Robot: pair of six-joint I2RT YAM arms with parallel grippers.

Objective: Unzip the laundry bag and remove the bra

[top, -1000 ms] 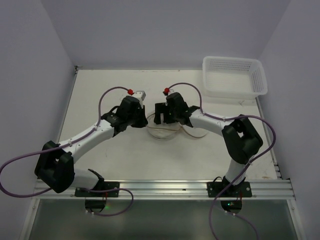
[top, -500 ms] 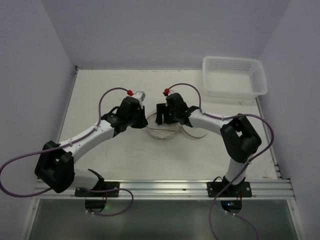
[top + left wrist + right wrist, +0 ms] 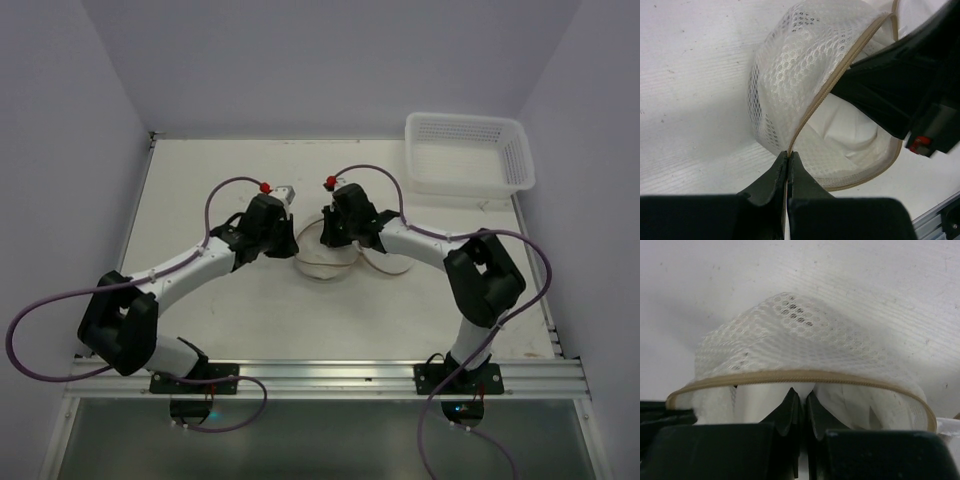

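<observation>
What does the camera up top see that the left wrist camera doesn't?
Only the top view shows the white basket in the far right corner. Only the left wrist view shows the left gripper pinching the tan zipper rim of the laundry bag, which gapes open with white cloth inside. Both show the bag, the table and the right gripper at the bag.

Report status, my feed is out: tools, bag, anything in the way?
Left tool shut on rim of bag. Right tool shut inside the bag's open mouth, hold unclear. Nothing in the way; basket far right.
</observation>
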